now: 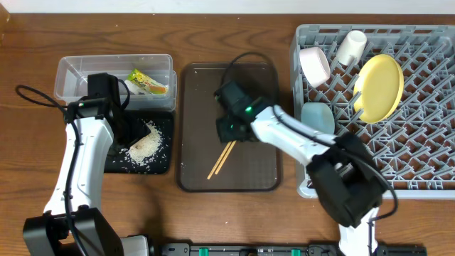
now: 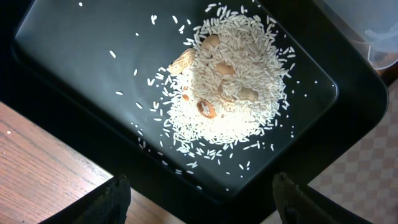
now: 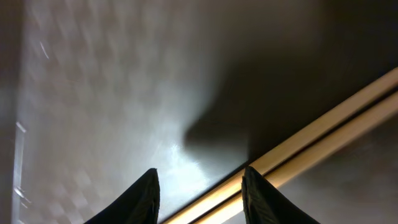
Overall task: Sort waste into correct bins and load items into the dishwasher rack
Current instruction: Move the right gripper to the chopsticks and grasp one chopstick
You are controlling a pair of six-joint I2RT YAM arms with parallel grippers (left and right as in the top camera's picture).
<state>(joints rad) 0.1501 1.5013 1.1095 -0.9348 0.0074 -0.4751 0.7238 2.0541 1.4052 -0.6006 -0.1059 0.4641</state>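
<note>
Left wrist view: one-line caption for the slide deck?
Open left gripper hovers above the black tray, which holds a pile of white rice-like scraps with a few tan bits.

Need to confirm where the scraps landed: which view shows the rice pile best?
The left wrist view: the rice pile sits large mid-frame, single grains distinct on the black tray. Overhead shows it only as a small white patch beside the left arm. The right wrist view shows none of it.

No legible word, brand, number or sign in any view. Only some print on the small yellow-green printed snack wrapper [image 1: 148, 82], lying in the clear rectangular plastic tub [image 1: 71, 75], too small and blurred to read.
</note>
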